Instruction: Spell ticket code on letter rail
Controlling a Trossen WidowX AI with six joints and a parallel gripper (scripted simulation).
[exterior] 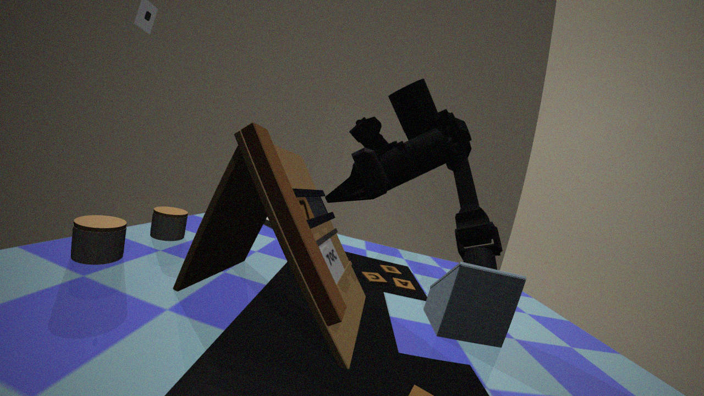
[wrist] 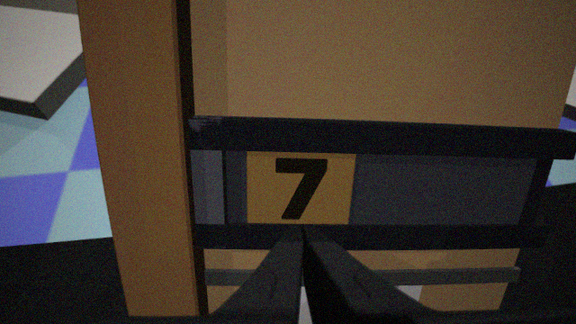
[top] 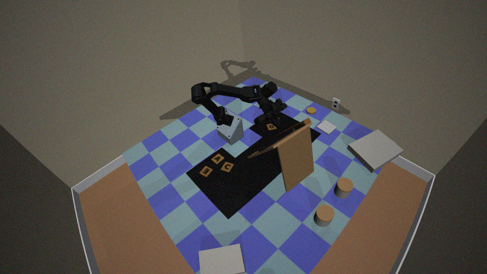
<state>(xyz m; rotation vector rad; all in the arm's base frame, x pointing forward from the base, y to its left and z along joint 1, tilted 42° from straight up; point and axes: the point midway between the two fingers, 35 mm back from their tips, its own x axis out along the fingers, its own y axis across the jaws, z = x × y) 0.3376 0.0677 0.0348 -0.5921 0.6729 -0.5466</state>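
Observation:
The letter rail (wrist: pixel 382 137) (exterior: pixel 309 192) runs across the leaning board (wrist: pixel 382 58) (exterior: pixel 292 162). A 7 tile (wrist: pixel 270 189) (exterior: pixel 304 208) sits upright in it, with a narrow dark gap between it and the pale end block (wrist: pixel 209 186) at the left. The rail is bare right of the tile. My gripper (wrist: pixel 300 235) (exterior: pixel 326 199) is shut and empty, its tips at the rail's lower bar below the 7 in the wrist view. The ticket (exterior: pixel 331 257) starts with 7 and ends with C; its middle character is unclear. Tiles A (top: pixel 217 158), C (top: pixel 227 166) and E (top: pixel 206 171) lie on the mat.
A tile that looks like Q (top: pixel 271 126) lies behind the board on the black mat (top: pixel 231 201). A thick pale slab (top: pixel 376 148), two canisters (top: pixel 344 185) (top: pixel 323 214), a thin white pad (top: pixel 327 126) and a yellow disc (top: pixel 311 110) stand beyond the board. A white block (top: pixel 221 258) is nearer.

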